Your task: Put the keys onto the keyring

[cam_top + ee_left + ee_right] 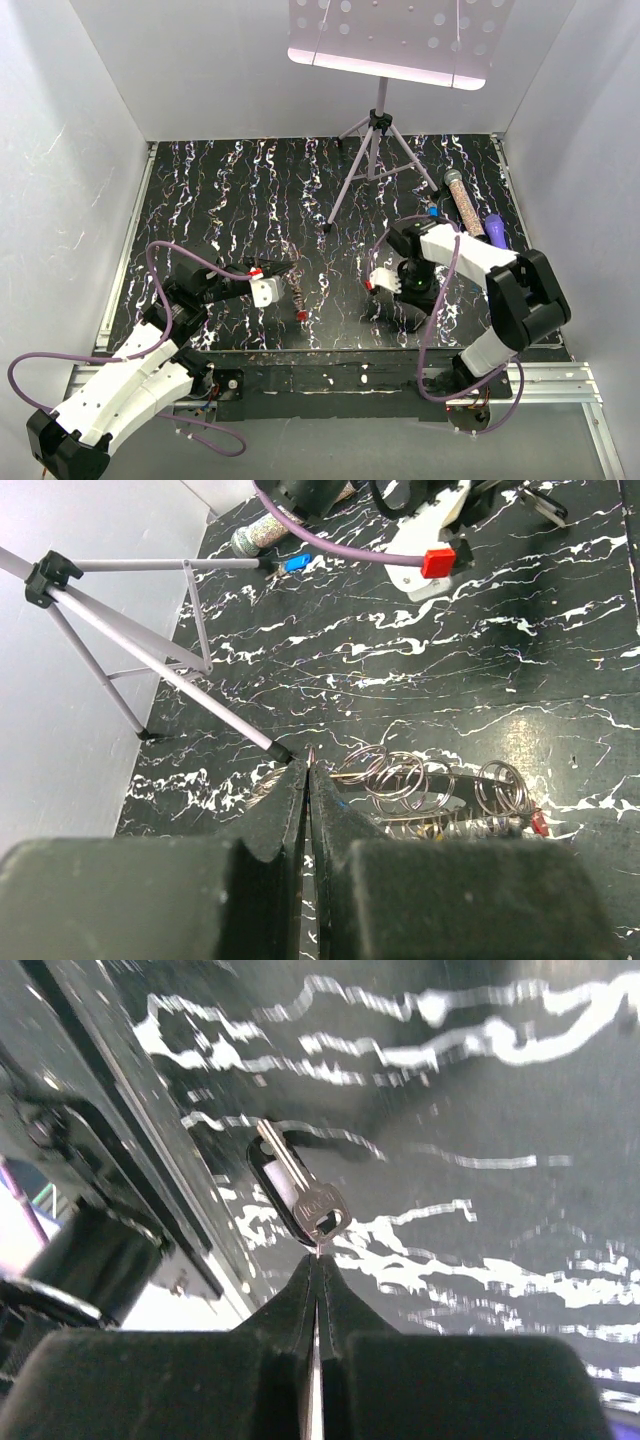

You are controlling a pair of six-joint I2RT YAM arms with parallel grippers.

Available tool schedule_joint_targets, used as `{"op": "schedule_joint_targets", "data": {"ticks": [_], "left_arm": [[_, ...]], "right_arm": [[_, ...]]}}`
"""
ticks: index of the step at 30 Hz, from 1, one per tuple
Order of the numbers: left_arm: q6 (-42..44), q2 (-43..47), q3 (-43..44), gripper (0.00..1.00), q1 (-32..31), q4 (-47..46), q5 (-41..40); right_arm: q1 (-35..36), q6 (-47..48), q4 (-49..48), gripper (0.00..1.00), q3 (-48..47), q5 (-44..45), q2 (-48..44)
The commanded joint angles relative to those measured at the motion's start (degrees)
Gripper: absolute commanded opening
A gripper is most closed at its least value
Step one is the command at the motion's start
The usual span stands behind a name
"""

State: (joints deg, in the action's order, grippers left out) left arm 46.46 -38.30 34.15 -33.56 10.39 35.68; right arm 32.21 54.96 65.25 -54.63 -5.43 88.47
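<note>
Surface [250,190]: glossy black tabletop with white marbled veining.

Lying or standing on it, or held above it:
- Pale lilac metal tripod stand [372,150], far centre, legs spread with their feet on the surface.
- Glittery pinkish cylinder with a grey-green cap [465,208], far right, lying lengthwise from near to far.
- Purple rounded object [496,230], just right of the cylinder.
- Small blue piece [432,212], just left of the cylinder.
- Coiled grey metal keyring [430,790], near, left of centre, held above the surface in the left gripper, with a small red piece [301,315] at its near end.
</note>
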Motion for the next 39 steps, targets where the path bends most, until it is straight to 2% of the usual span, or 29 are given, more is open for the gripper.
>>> {"op": "schedule_joint_targets", "data": {"ticks": [1,10,21,29,39], "left_arm": [[0.2,0.6,0.8,0.0,0.1,-0.6,1.6],[0.1,0.9,0.8,0.0,0.0,-0.6,2.0],[0.0,1.1,1.0,0.0,0.0,-0.5,2.1],[0.0,0.8,1.0,0.0,0.0,-0.5,2.2],[0.0,0.6,1.1,0.0,0.0,-0.5,2.3]], "right_arm": [[-2.9,5.4,10.9,0.01,-5.0,11.4,4.2],[-5.7,3.1,15.9,0.01,-13.5,20.5,15.7],[-5.5,0.4,21.4,0.01,-22.9,21.3,27.9],[-5.0,-2.6,23.1,0.01,-27.5,21.6,32.0],[-4.8,-5.7,22.9,0.01,-27.2,22.9,33.5]]}}
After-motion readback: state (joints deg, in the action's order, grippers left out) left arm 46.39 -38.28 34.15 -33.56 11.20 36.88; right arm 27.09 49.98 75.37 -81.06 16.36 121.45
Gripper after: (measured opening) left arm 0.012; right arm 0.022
